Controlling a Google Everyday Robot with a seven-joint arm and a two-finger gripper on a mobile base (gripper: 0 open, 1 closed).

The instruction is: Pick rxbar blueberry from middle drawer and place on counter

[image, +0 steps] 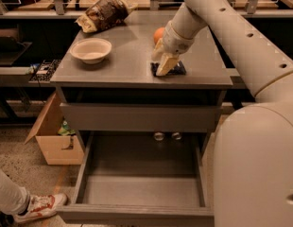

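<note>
Since there is only the one camera view, everything here is read from it. The arm (217, 18) comes in from the upper right and bends down to the front right part of the table (123, 67), the grey top slab of the drawer cabinet; the gripper (164, 72) sits low at the surface there, just behind the front edge; its fingers (167, 62) are spread wide, tips down on the rxbar blueberry (179, 70), and are no longer pinching it; the bar lies flat or nearly so, touching the table, so I judge the carry done and the release to be the step in hand. An orange (158, 34) sits just behind the gripper, close enough that lifting straight up looks safer than pulling back; a pale bowl (91, 50) stands well to the left and a brown snack bag (103, 14) lies at the far left corner, both well apart from the bar, which probably explains the choice of this bare spot. Below, the middle drawer (137, 213) stands pulled out; the bar is not in it. A cardboard box (54, 138) sits on the floor left of the cabinet; a shoe (40, 206) shows at the lower left.
</note>
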